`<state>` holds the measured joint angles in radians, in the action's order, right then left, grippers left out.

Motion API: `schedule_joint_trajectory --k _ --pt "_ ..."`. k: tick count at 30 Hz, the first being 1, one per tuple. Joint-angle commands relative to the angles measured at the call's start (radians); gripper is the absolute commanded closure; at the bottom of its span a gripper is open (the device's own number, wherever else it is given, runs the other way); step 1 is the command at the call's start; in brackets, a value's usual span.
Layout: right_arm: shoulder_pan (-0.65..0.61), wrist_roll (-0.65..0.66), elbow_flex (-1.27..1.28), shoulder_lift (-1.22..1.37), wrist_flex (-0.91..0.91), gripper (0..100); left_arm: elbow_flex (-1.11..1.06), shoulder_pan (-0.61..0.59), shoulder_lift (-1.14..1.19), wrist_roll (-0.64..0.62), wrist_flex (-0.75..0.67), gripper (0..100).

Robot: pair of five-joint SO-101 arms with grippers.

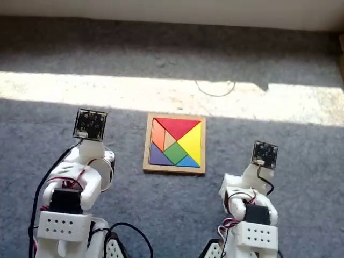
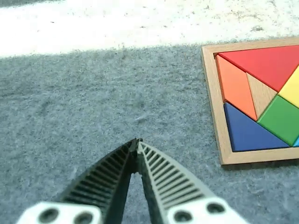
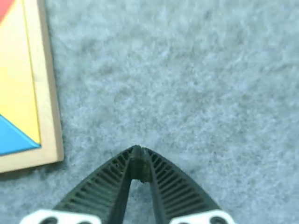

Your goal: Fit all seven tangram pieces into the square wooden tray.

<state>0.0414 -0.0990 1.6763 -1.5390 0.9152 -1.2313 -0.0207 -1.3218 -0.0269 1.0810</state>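
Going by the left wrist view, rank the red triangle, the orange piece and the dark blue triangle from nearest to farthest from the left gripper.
From the left gripper:
1. Dark blue triangle, in the near corner of the tray.
2. Orange piece, along the tray's edge on the gripper's side, just beyond the blue.
3. Red triangle, along the tray's far edge.

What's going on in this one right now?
Nothing is being handled. The square wooden tray lies on the grey carpet between the two arms, with six coloured tangram pieces fitted flat inside, leaving a small triangular gap. The left gripper and right gripper are both shut and empty, over carpet on either side of the tray.
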Motion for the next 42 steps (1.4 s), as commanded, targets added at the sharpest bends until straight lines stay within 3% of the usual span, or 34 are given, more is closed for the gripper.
schedule_joint_trajectory --k 1,15,31,37,42 --pt "0.008 0.002 0.09 -0.277 0.117 99.3 -0.053 -0.05 -0.107 0.011 -0.018 99" --pt "-0.022 0.008 0.099 -0.297 0.159 99.3 -0.341 -0.111 -0.519 0.012 -0.011 99" --pt "-0.022 0.008 0.102 -0.288 0.16 99.3 -0.464 -0.113 -0.492 0.012 -0.005 99" --pt "-0.018 0.008 0.102 -0.297 0.338 99.3 -0.464 -0.111 -0.495 0.012 0.13 99" --pt "-0.019 0.008 0.102 -0.297 0.335 99.3 -0.464 -0.11 -0.498 0.011 0.272 99"
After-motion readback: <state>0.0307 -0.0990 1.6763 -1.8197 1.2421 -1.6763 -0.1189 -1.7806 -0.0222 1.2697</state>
